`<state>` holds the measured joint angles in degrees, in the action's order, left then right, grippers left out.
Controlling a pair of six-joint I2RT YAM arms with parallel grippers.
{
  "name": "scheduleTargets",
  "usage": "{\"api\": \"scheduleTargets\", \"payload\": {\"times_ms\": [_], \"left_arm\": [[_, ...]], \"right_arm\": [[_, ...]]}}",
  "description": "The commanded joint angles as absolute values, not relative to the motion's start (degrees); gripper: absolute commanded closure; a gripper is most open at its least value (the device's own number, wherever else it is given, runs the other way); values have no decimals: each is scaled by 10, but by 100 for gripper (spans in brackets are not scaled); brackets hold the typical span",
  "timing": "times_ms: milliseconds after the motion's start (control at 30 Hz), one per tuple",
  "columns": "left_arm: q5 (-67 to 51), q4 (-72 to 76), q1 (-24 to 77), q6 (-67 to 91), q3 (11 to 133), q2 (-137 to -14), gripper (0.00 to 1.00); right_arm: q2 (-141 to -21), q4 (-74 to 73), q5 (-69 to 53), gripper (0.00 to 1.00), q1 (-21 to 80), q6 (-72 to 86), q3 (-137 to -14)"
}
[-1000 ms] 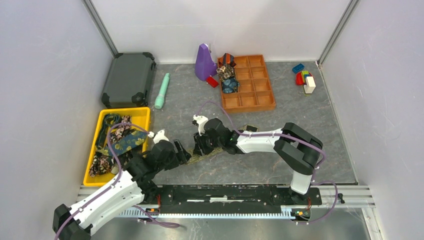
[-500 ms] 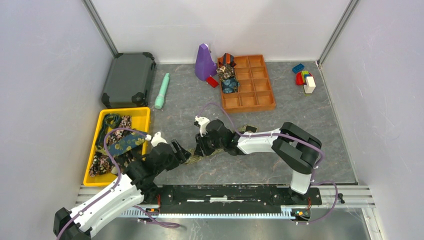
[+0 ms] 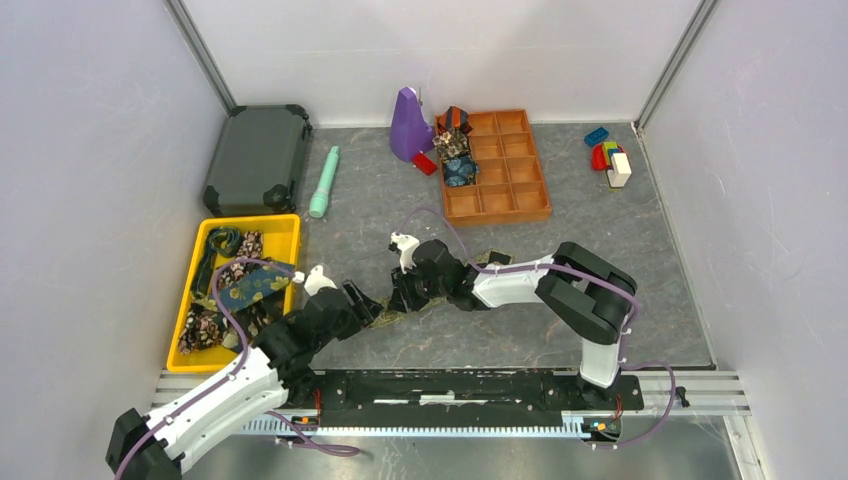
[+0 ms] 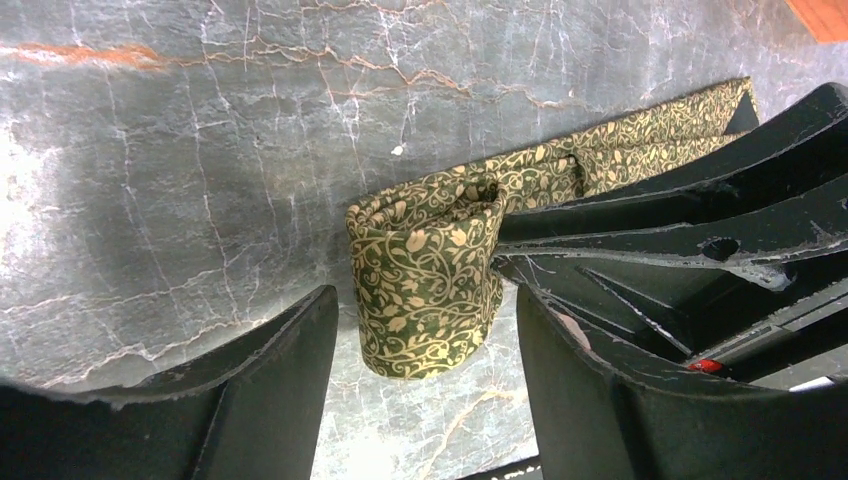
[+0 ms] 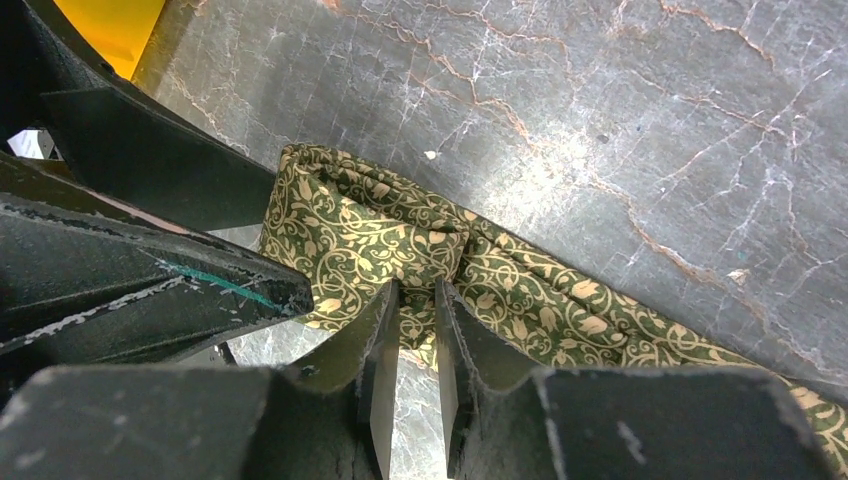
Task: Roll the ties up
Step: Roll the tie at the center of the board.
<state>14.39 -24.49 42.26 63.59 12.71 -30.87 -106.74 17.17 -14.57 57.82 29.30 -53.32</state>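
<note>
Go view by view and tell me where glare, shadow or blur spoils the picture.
Top external: even light, sharp throughout, soft shadows on the table. Left wrist: white glare on the table at the left edge; tie crisp; left fingers dark and soft. Right wrist: glare right of centre; right fingers nearly black, little detail.

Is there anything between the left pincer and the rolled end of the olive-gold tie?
Nothing visible. The rolled end lies inside the open left pincer; the right pincer pinches the olive-gold tie just beside it.
</note>
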Motion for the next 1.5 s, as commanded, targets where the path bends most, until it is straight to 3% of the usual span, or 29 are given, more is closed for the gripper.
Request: {"api": "scheduleTargets", "payload": {"times_ms": [0,367,800,1233,1467], "left_arm": [[173,-201,425,659,113,-312,29],[181,-160,425,663,88,-326,40],[201,-95,425,709,52,-351,42],[172,-84,425,691,49,-349,70],[166,-128,425,637,87,-379,76]], "right_arm": [[-1089,175,-146,76,575,290,-521],[-1100,180,-151,76,572,290,-518],[-1110,180,-154,76,571,290,-521],[-1106,171,-164,75,566,293,-534],[-1031,115,-144,63,558,282,-536]]}}
